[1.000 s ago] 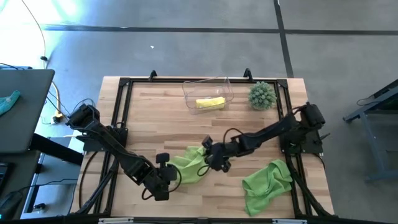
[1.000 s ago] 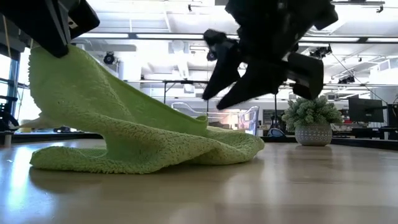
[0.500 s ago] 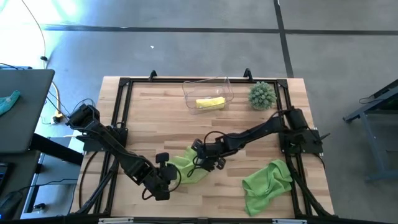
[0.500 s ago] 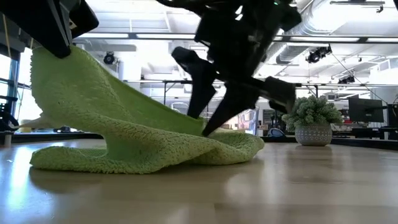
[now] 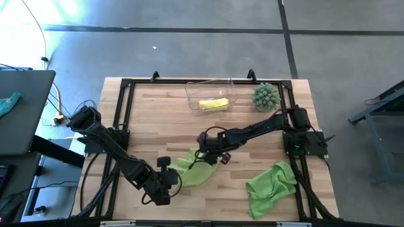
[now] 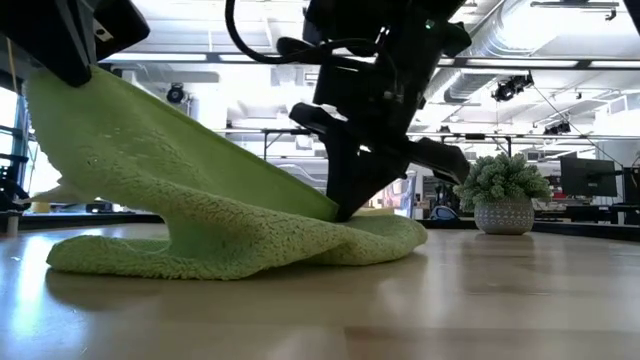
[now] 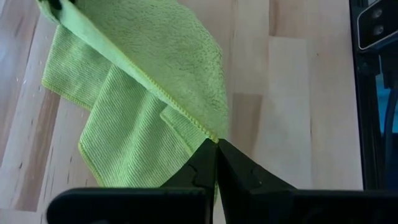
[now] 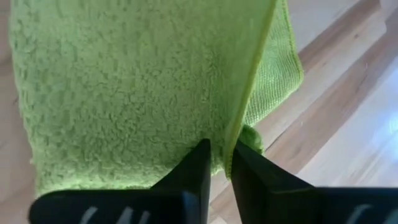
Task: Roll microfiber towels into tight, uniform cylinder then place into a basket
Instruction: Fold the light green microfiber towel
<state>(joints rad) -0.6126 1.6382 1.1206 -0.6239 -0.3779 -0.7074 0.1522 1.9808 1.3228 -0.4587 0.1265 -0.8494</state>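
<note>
Seen from above, with twelve o'clock at the far edge of the table (image 5: 158, 104), the left gripper (image 5: 169, 179) sits at about seven o'clock near the front edge. Its fingers are pressed fully together on a corner of the lime green towel (image 5: 189, 170); the left wrist view shows the hemmed edge (image 7: 168, 99) running into the closed fingertips (image 7: 205, 163). In the low view this corner is lifted high off the wood, and the towel (image 6: 200, 220) slopes down from it to a rumpled heap lying on the table.

Just right of that, near the table's centre, the right gripper (image 5: 208, 153) comes in from the three o'clock side and reaches the far end of the same towel. The right wrist view shows its fingers (image 8: 189, 171) nearly closed, standing on either side of the towel's hem (image 8: 249, 93) with only a narrow gap between them; the cloth sits in that gap and is not yet pinched. In the low view the gripper (image 6: 350, 205) bears down on the towel where it meets the wood.

At about twelve o'clock, near the far edge, stands the basket (image 5: 211, 89), with the rolled yellow towel (image 5: 213, 104) lying inside it. Just right of the basket, at one o'clock, is the spiky green plant (image 5: 266, 96).

At about five o'clock, near the front right corner, the second lime green towel (image 5: 270, 186) lies crumpled and unrolled, well apart from both grippers.
</note>
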